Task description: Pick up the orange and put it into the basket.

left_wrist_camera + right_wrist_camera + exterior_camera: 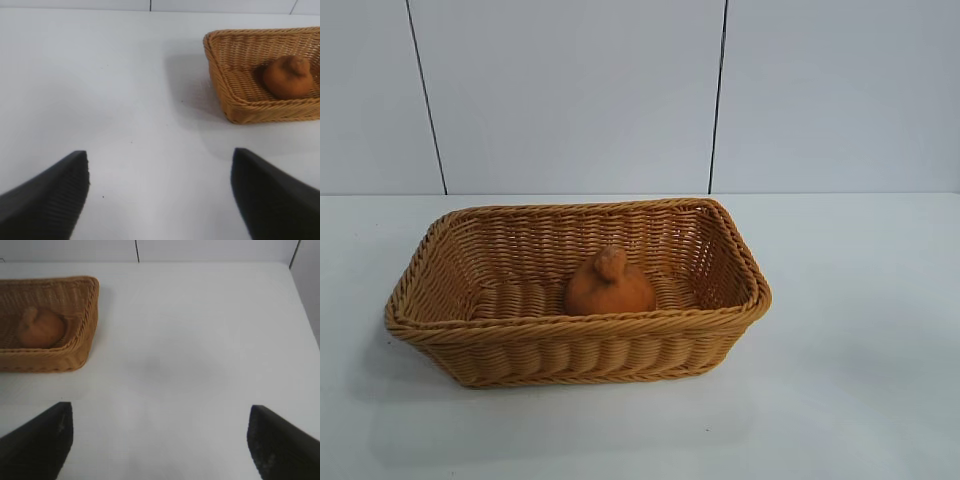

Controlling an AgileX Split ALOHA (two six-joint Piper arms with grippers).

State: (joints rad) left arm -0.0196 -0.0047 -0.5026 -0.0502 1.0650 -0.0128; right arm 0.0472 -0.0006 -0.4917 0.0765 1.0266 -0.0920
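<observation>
Basket: large rectangular golden-brown woven wicker basket (470, 340), flared sides, thick braided rim, standing on the bench.
Orange: squat dull-orange rough-skinned fruit (609, 284), bumpy knob up, resting on the basket floor.
Bench: plain white bench (860, 380); pale panelled wall (570, 90) behind.
Left claw (160, 192): spread wide, empty, short of the basket.
Right claw (160, 437): spread wide, empty.

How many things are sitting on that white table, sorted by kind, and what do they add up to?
Golden-brown woven wicker basket: 1
Dull-orange, rough-skinned orange, lying inside the basket: 1
Total: 2
</observation>
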